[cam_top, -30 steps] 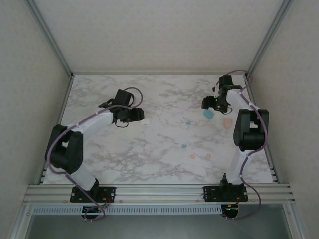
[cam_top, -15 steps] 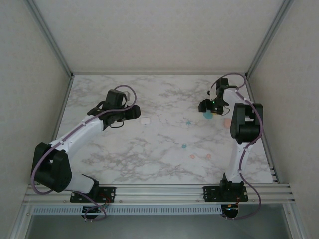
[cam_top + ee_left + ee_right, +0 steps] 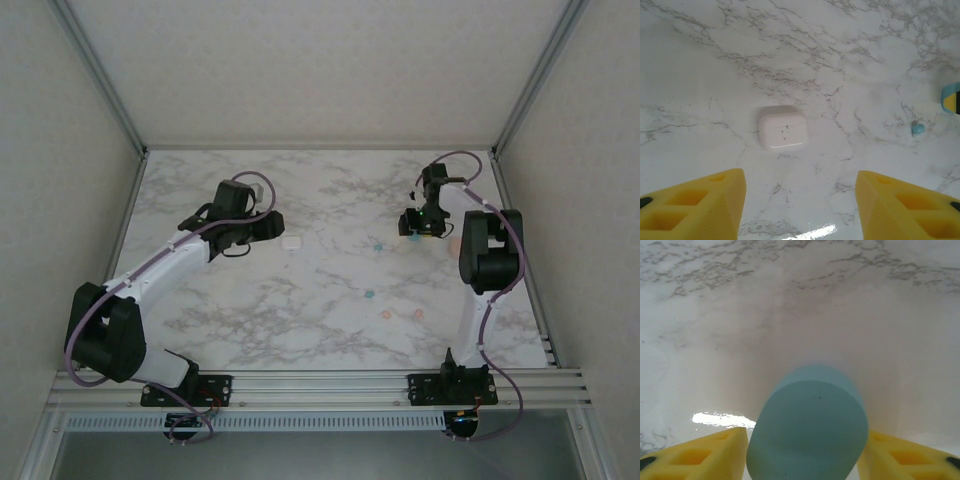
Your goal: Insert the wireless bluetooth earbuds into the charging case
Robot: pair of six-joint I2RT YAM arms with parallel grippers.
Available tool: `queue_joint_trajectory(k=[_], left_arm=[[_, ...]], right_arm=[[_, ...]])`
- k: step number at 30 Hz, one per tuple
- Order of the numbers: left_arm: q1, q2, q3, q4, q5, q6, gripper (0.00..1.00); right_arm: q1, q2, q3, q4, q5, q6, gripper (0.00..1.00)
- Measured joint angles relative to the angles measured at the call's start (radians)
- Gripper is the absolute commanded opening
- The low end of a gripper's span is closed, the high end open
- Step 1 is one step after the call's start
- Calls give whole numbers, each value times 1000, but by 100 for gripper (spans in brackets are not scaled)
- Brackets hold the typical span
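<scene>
Right gripper (image 3: 802,436): fingers clamped on the flanks of the teal charging case (image 3: 807,425). Left gripper (image 3: 799,176): fingers apart, empty, with the white case (image 3: 783,127) ahead and untouched. Teal earbud (image 3: 378,246) lies between the arms, nearer the right gripper, on that gripper's left.

L hand (image 3: 800,192) spread, R hand (image 3: 418,222) low
</scene>
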Motion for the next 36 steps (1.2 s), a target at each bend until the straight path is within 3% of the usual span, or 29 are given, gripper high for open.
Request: queue_joint_trajectory(k=[7, 20, 29, 36], left_arm=[[0, 0, -4, 5, 2, 0, 58], [0, 0, -9, 9, 14, -1, 58], [0, 0, -9, 28, 32, -8, 57], [0, -6, -11, 74, 76, -34, 56]], right_arm=[[18, 0, 0, -2, 87, 56, 51], [19, 0, -6, 30, 126, 108, 52], [22, -4, -19, 58, 130, 108, 43], [68, -186, -191, 125, 67, 85, 38]])
